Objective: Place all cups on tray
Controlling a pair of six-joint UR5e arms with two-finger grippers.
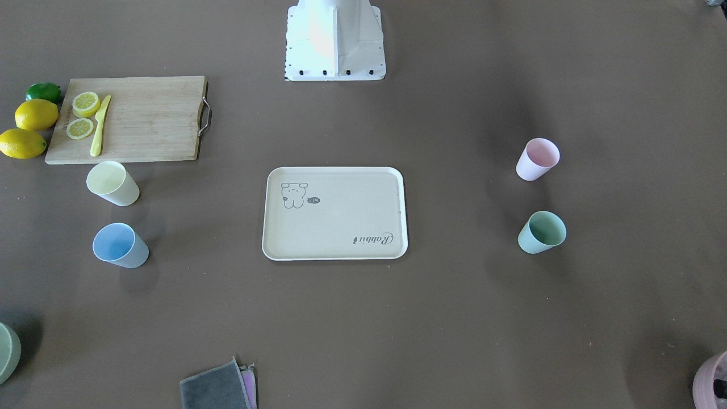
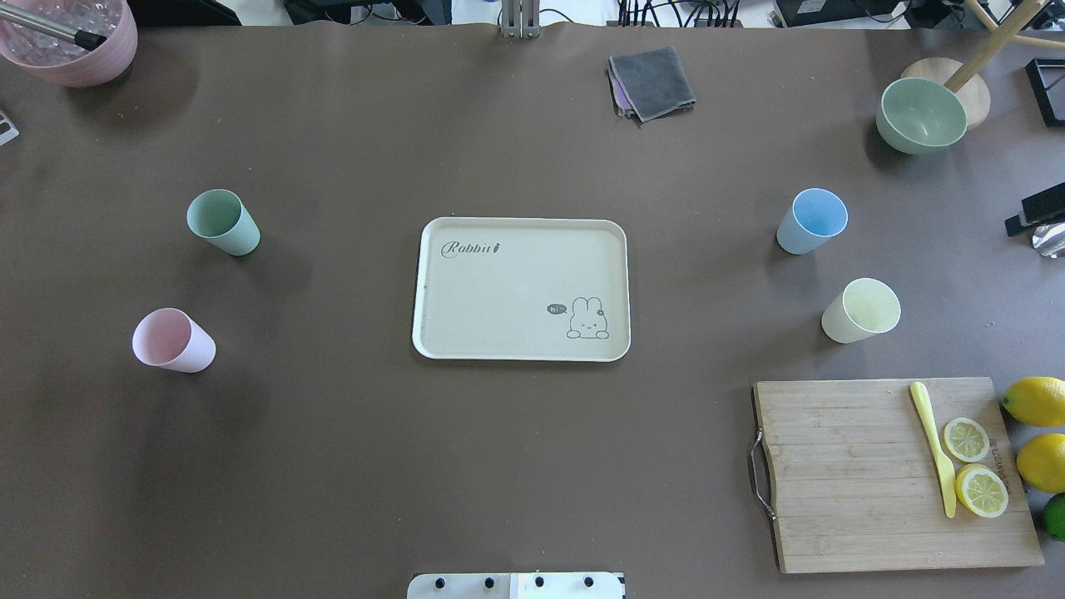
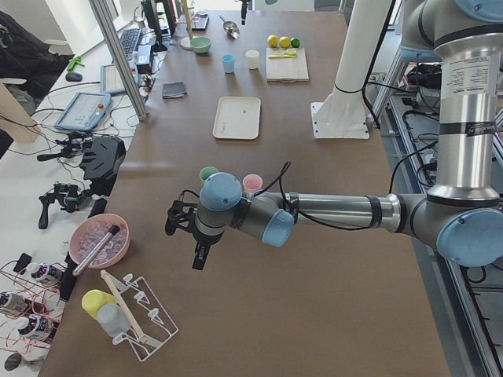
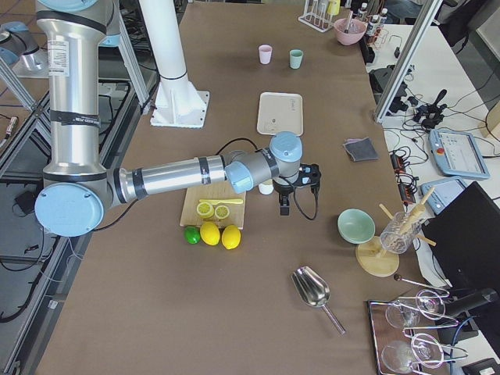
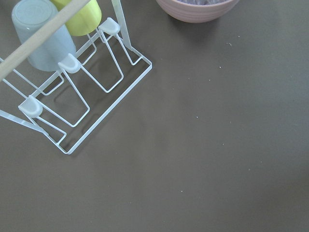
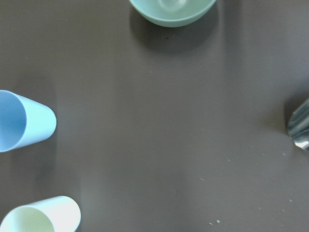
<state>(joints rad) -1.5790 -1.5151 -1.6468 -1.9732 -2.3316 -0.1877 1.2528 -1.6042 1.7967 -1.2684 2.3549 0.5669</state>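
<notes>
The cream tray (image 2: 520, 289) with the rabbit drawing lies mid-table and holds nothing. The mint green cup (image 2: 222, 222) and the pink cup (image 2: 172, 341) stand upright to its left. The blue cup (image 2: 812, 220) and the pale yellow cup (image 2: 861, 310) stand upright to its right. My left gripper (image 3: 189, 239) hangs over bare table beyond the mint and pink cups, near the table's end; it is open. My right gripper (image 4: 285, 205) hangs past the blue and yellow cups; it is open. The right wrist view shows the blue cup (image 6: 24, 128) and the yellow cup (image 6: 41, 217).
A wooden cutting board (image 2: 890, 474) with lemon slices and a yellow knife lies front right, with lemons (image 2: 1036, 401) beside it. A pale green bowl (image 2: 921, 115) and grey cloth (image 2: 651, 81) lie at the far side. A purple-pink pot (image 2: 71, 37) stands far left, a wire rack (image 5: 72, 96) near it.
</notes>
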